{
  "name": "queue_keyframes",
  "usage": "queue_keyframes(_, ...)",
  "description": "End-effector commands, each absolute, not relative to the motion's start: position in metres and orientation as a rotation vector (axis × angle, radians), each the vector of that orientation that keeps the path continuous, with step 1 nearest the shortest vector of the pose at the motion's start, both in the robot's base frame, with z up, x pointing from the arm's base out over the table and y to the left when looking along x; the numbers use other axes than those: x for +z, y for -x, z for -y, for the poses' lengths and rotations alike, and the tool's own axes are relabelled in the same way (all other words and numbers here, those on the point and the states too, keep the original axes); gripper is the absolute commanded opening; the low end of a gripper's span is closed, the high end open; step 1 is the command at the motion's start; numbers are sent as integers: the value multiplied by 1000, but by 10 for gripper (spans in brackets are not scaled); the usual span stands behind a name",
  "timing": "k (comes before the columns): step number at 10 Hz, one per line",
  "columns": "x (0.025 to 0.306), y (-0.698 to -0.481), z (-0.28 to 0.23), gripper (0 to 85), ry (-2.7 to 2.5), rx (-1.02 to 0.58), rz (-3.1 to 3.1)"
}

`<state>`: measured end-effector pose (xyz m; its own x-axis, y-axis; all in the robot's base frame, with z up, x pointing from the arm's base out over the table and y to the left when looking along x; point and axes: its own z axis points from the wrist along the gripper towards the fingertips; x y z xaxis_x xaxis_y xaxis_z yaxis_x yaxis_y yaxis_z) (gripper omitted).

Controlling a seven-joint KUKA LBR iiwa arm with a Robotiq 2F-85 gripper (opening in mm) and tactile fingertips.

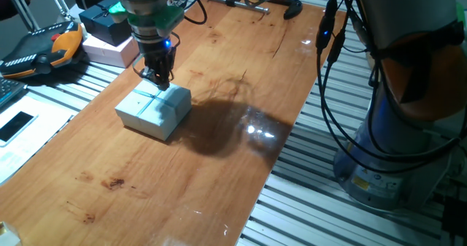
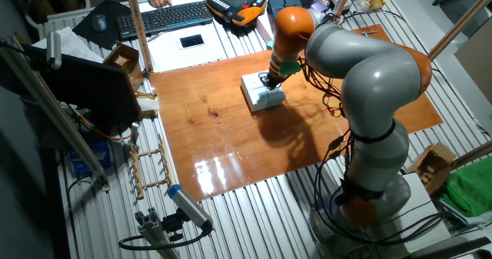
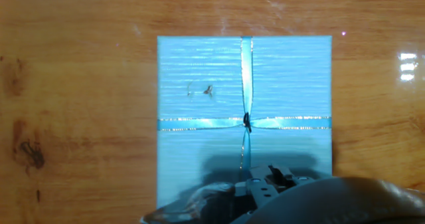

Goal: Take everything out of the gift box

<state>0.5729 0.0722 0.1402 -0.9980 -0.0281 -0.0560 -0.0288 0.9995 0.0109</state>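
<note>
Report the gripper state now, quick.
Gripper: right over the lid of the closed gift box; open or shut cannot be told.

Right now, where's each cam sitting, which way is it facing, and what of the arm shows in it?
One fixed view: raised above the wooden table, looking down along it; shows the claw down on the gift box, plus the arm's base at right.
The other fixed view: high up, looking down over the whole table; shows the whole arm bent over the box.
Hand view: straight down at the lid and its ribbon cross; only part of the claw shows, at the bottom edge.
Shared: all three show the closed gift box on the table.
</note>
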Motion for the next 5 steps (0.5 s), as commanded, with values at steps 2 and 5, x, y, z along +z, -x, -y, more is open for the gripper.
queue_keyframes(2, 139, -576, -76, 270, 33, 18, -3078)
queue_keyframes(5, 129, -588, -83, 320, 5, 28, -3072)
